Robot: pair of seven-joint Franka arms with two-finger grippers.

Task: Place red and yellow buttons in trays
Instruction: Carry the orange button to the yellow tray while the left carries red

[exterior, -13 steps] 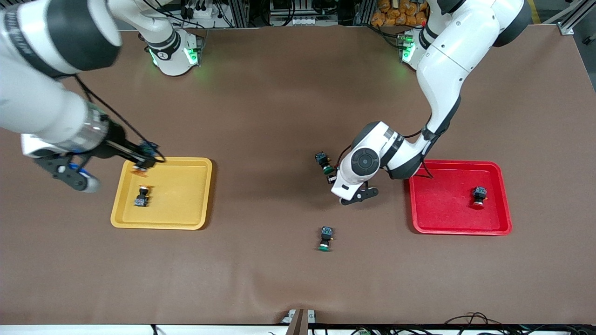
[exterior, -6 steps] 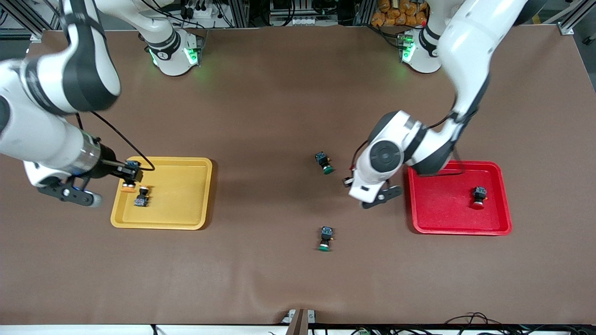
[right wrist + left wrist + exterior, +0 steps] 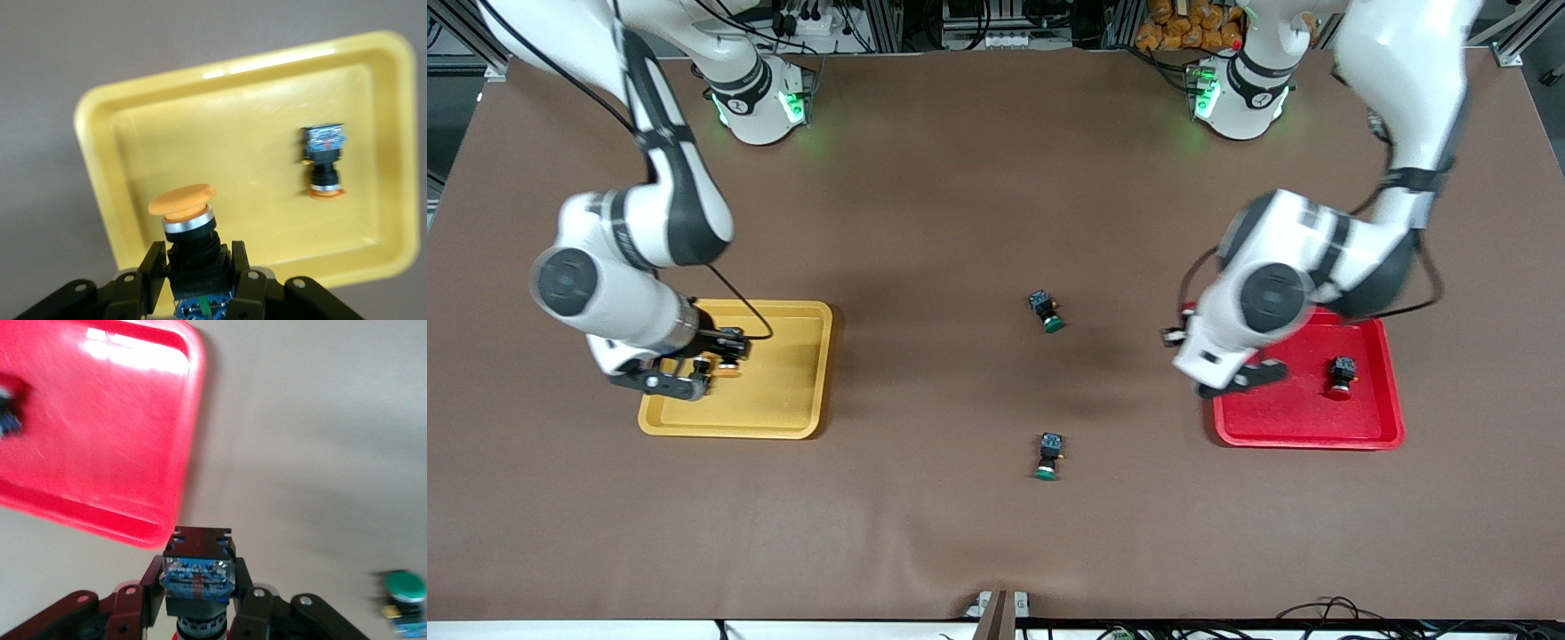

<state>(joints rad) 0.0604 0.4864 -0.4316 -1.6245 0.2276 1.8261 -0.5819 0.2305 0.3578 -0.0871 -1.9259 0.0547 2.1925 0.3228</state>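
- Right gripper (image 3: 200, 283) hangs over the yellow tray (image 3: 800, 373), clenched on a yellow-capped button (image 3: 190, 230) with its cap pointing away from the wrist.
- Second yellow button (image 3: 323, 163) lies flat inside the yellow tray; in the front view it is hidden under the right arm's hand.
- Left gripper (image 3: 198, 603) grasps a dark-bodied button (image 3: 198, 570) by its sides, over bare table just beside the red tray (image 3: 1280, 418) at that tray's 9 o'clock edge; its cap is red.
- Red button (image 3: 1341, 373) rests inside the red tray.
- Green button (image 3: 1045, 311) sits mid-table; another green button (image 3: 1048, 455) lies at its 6 o'clock, nearer the front camera.
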